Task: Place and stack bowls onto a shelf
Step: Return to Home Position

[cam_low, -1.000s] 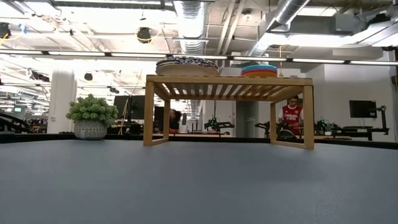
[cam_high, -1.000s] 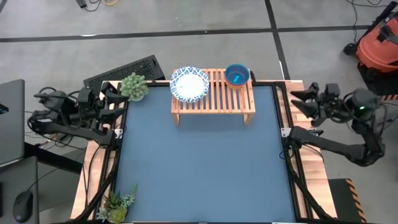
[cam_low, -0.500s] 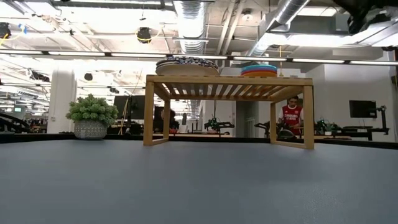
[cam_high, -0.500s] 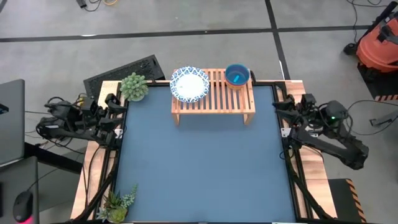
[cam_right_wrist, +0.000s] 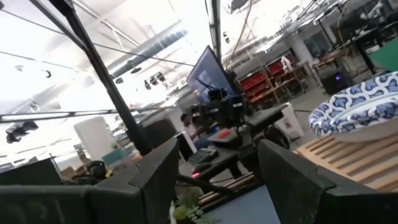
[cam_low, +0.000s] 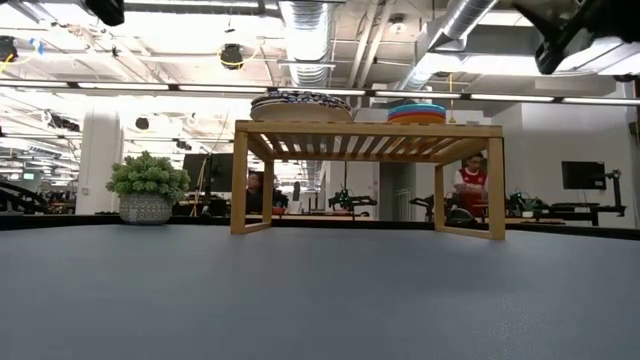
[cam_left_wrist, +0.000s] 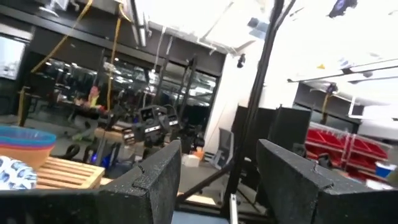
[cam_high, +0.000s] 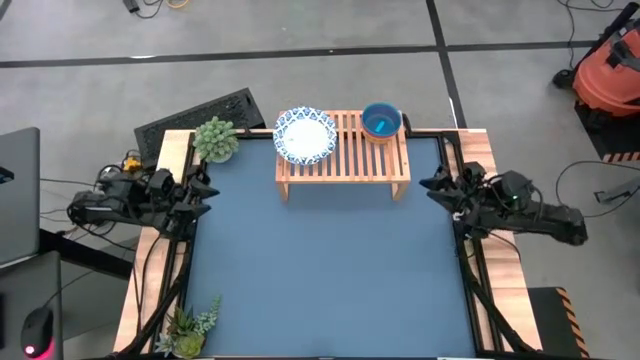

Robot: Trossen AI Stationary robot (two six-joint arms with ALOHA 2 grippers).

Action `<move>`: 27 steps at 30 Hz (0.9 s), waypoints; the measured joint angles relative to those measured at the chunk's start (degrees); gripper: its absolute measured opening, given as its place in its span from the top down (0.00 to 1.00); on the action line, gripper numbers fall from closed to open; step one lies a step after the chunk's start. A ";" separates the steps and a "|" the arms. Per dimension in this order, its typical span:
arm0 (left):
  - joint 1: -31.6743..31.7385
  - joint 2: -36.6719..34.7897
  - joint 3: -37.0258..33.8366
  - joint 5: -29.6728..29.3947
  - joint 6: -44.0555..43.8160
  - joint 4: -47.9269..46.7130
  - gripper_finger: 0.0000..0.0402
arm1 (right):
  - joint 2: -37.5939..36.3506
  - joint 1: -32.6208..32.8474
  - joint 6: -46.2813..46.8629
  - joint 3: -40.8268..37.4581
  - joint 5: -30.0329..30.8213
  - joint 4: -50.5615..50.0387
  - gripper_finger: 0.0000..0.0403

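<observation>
The light-wood shelf (cam_high: 345, 158) stands on short legs at the table's far edge. On its slatted top rest a stack of white bowls with blue patterned rims (cam_high: 305, 135) at the left end and a stack of coloured bowls, teal on top (cam_high: 381, 121), at the right end. The low view shows both stacks, the white bowls (cam_low: 300, 103) and the coloured bowls (cam_low: 417, 111), on the shelf (cam_low: 368, 131). My left gripper (cam_high: 205, 188) hovers open at the table's left edge, and my right gripper (cam_high: 430, 186) hovers open at the right edge. Neither holds anything.
A potted succulent (cam_high: 215, 139) stands at the far left corner beside the shelf, and a second plant (cam_high: 188, 325) at the near left corner. The dark blue tabletop (cam_high: 320, 270) stretches in front of the shelf. People show in the room beyond the table.
Both arms have come down lower. The left gripper has moved right and toward the near edge, to the table's left edge. The right gripper has moved left and toward the near edge, to the right edge. Both arms now show at the top of the low view.
</observation>
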 joint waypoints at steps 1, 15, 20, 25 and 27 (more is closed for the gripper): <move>0.00 -0.23 -0.14 0.48 0.01 -0.11 0.51 | 0.26 1.91 -1.19 -0.67 2.06 0.64 0.38; 0.00 -5.55 -0.13 1.76 5.22 -8.83 0.51 | 1.11 17.07 -18.53 -5.75 8.13 5.58 0.38; 0.02 -5.44 -0.16 -1.05 5.44 -13.68 0.51 | -4.78 13.52 -18.46 -5.44 8.15 0.36 0.38; 0.04 -5.54 -0.12 -2.24 5.68 -12.22 0.51 | -5.07 9.48 -17.06 -3.72 6.44 -3.24 0.38; 0.04 -5.48 -0.16 -2.10 5.65 -13.88 0.51 | -5.15 8.33 -16.09 -3.92 6.51 -4.86 0.38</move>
